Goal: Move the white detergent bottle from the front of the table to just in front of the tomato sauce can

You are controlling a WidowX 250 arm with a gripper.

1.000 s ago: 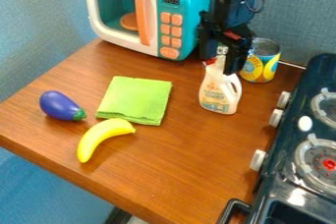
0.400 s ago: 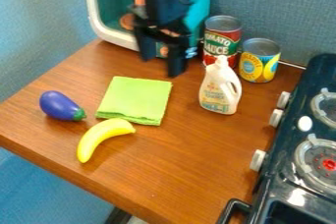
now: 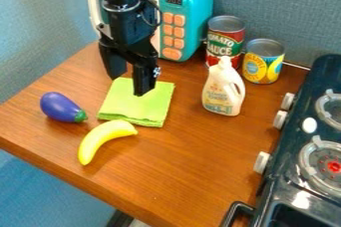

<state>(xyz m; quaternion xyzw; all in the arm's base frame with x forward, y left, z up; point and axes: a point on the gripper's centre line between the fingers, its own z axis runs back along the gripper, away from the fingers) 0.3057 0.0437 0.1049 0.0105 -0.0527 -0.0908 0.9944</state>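
Observation:
The black gripper hangs in front of the toy microwave, over the back edge of the folded green cloth. Its two fingers stand apart with nothing between them. A yellow banana lies by the cloth's front edge. To the left of the cloth is a purple eggplant with a green tip. A white spray-style bottle stands upright to the right, in front of a tomato sauce can and a yellow-labelled can.
The teal and white toy microwave stands at the back, partly behind the arm. A dark toy stove with knobs runs along the right side. The wooden table's front edge slants down toward the stove.
The gripper has moved left from behind the bottle, across the microwave's front, to above the cloth. The tomato sauce can has come into view. The objects on the table have not moved.

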